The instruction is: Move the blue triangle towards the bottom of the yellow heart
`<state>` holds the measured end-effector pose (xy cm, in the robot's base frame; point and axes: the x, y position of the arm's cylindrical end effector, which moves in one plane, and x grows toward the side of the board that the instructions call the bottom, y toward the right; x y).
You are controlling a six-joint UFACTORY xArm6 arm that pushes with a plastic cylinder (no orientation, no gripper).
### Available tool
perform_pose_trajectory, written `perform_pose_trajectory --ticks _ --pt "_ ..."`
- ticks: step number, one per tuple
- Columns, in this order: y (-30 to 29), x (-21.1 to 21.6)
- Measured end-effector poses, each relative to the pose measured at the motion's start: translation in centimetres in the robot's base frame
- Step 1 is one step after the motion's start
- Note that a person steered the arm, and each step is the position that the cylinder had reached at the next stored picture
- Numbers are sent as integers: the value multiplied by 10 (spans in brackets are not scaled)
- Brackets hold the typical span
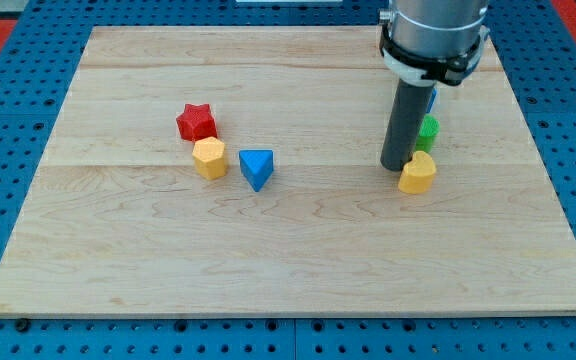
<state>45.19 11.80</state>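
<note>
1. My tip [398, 166] ends a bare rod with no jaws, so it holds nothing. It rests on the board [298, 260] just left of the yellow heart [418, 173], touching it or nearly so; I cannot tell which.
2. The blue triangle [257, 168] lies well to the view's left of the heart, at about the same height in the view, with open wood between them.
3. The triangle sits just right of the yellow hexagon [209, 158], a small gap between them. The red star [196, 122] sits above the hexagon, touching it or nearly so.
4. A green block [428, 130] shows behind the rod, just above the heart; its shape is hidden. A sliver of blue [432, 98] shows higher up beside the rod, too little to name.
5. As I judge it, the push has not started: the tip is at the goal end, not by the triangle.
6. The tip likely needs to come round to the triangle's left side, in the narrow gap by the hexagon, and drive it right so it ends just left of the heart.
7. Risk: nudging the heart on leaving, or catching the hexagon on approach.
</note>
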Motion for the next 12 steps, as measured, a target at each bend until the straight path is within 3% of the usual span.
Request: perform_pose_trajectory --ticks 2,3,4,5,6,8,10,12 --pt "0 18" --pt "-56 33" --pt "-106 75" --pt "-168 66" --pt "-210 30" --pt "-167 -14" --pt "-109 -15" --pt "-87 21"
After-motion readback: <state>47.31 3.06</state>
